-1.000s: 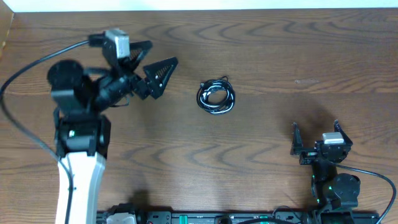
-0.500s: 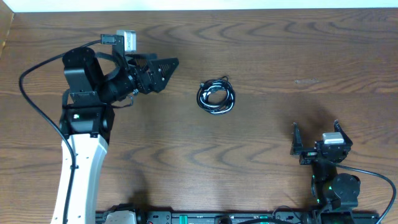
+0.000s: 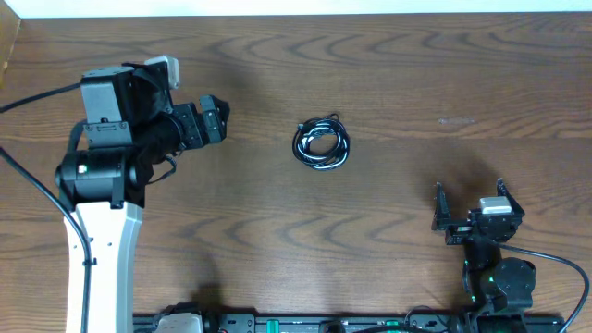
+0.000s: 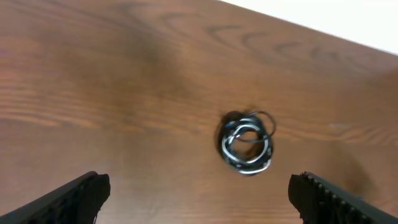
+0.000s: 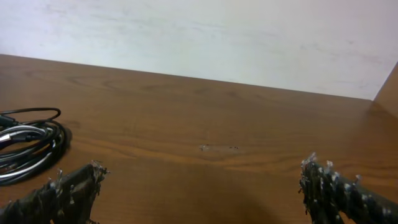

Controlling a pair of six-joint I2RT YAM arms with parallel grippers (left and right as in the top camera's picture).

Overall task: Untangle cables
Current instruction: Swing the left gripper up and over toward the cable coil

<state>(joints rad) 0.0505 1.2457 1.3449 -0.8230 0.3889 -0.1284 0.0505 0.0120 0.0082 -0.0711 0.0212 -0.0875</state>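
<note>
Left claw [image 3: 211, 118], open, had drawn back from the coiled black-and-white cable bundle [image 3: 322, 145]: light, limp, probably best pinched at an outer loop.

1. From overhead, the cables [image 3: 322, 145] are too small for me to separate. I see one dark coil with pale strands, and I cannot tell which cord crosses which or where the plugs lie.
2. On the left wrist camera the cables are blurred, so the loops smear together.
3. In that same view the lower edge cuts off the left gripper [image 4: 199, 183]. Only the tips of its fingers [image 4: 78, 198] show, one in each bottom corner.
4. On the right wrist camera the left edge cuts the cables, and I see only their right-hand part.
5. The right gripper [image 5: 202, 167] is likewise cropped below, its fingers [image 5: 56, 198] showing as tips only.
</note>
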